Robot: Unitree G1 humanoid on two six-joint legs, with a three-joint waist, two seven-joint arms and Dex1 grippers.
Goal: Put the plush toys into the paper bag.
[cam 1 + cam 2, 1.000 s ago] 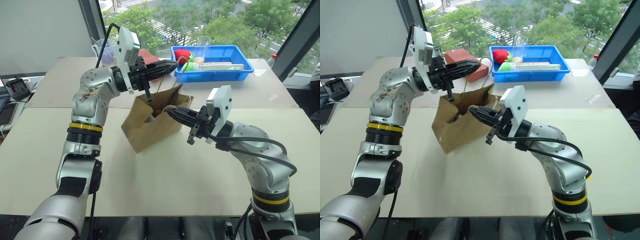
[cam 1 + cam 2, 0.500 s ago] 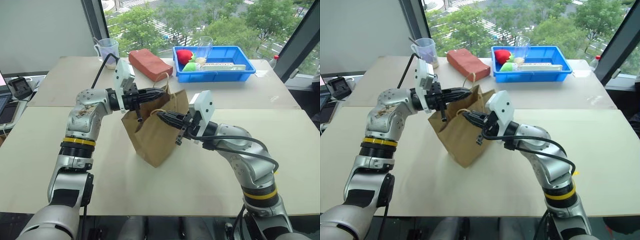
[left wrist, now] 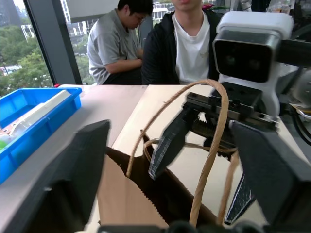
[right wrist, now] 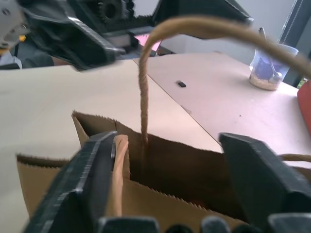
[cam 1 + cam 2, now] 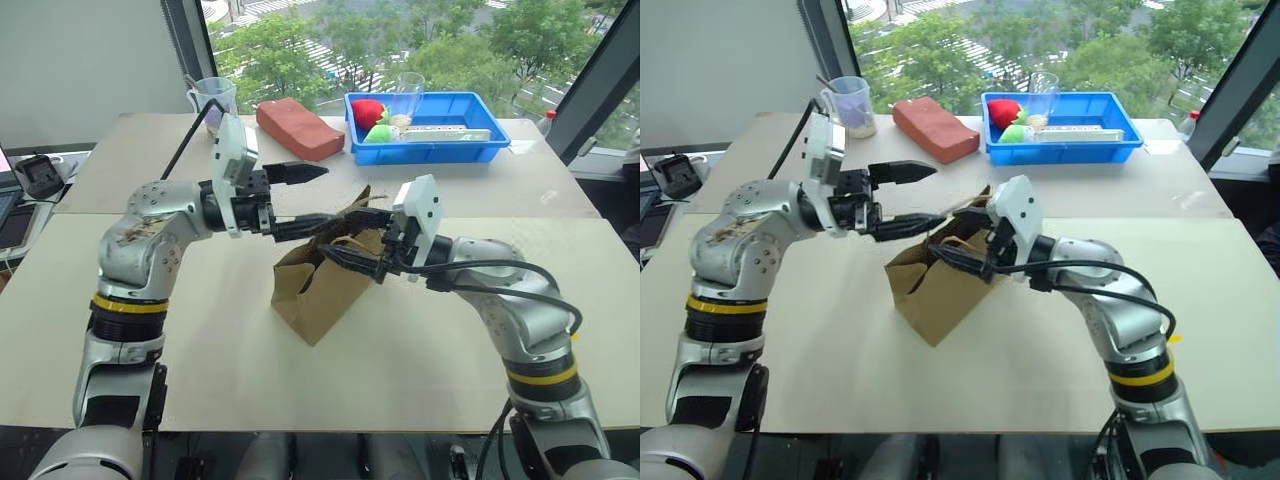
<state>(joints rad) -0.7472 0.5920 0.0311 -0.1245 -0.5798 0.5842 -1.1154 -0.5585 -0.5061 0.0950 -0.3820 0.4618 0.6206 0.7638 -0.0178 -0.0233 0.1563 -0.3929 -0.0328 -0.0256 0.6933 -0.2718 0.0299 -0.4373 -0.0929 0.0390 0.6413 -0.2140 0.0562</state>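
Note:
The brown paper bag stands on the table with its mouth up, between my two arms. My left gripper is open above the bag's left rim, one finger high and one low. One cord handle loops loosely between the left fingers. From the right, my right gripper reaches over the bag's mouth, open too. The other handle rises between the right fingers. The plush toys are hidden; the bag's inside is dark.
A blue tray with red and green fruit-like items sits at the back right. A reddish block and a plastic cup stand at the back left. Two people sit beyond the table's right side.
Both grippers were shut on the bag's handles and have opened, letting them go. The bag has sunk and sits lower on the table. My left hand has drawn back to the left.

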